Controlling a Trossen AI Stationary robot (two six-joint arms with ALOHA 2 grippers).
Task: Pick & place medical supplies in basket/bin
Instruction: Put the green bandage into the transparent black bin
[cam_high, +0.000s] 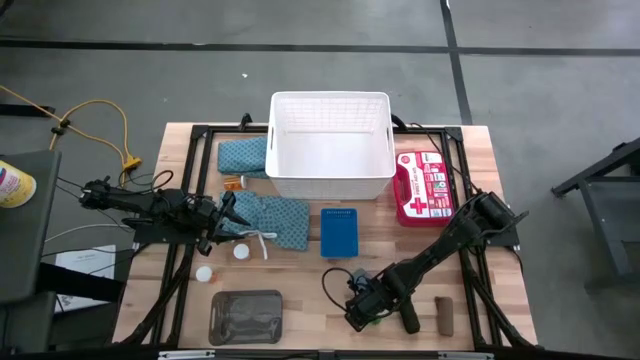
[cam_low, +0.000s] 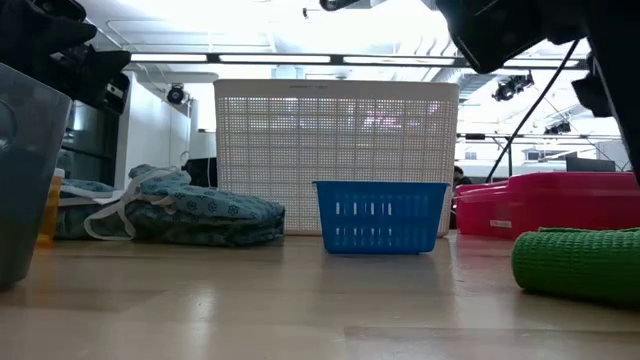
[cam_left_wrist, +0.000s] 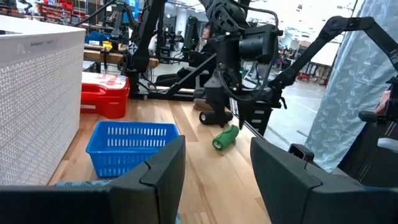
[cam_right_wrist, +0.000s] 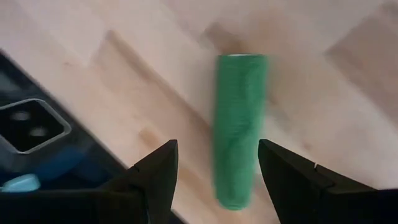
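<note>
Green, the roll (cam_right_wrist: 239, 127) lies flat on the wooden table (cam_high: 300, 275) near its front edge, directly below the right gripper (cam_right_wrist: 216, 163), whose two dark fingers stand apart with the roll in line with the gap between them; no contact is visible and nothing is held. In the high view this right gripper (cam_high: 362, 306) sits low over the front of the table, with a black roll (cam_high: 408, 318) and a brown roll (cam_high: 445, 315) lying just to its right. The left gripper (cam_high: 222, 218) is at the left side of the table, fingers spread and empty, poised at the edge of a teal patterned folded cloth (cam_high: 275, 220) with white strings. A second teal cloth (cam_high: 240, 156) lies just left of the large white basket (cam_high: 330, 170), which stands at the rear centre. A small blue basket (cam_high: 339, 232) stands in front of the white one, and a red first-aid case (cam_high: 424, 186) lies to its right. A grey tray (cam_high: 246, 316) rests at the front left, with a small white disc (cam_high: 241, 252) and an orange vial (cam_high: 204, 272) nearby.
</note>
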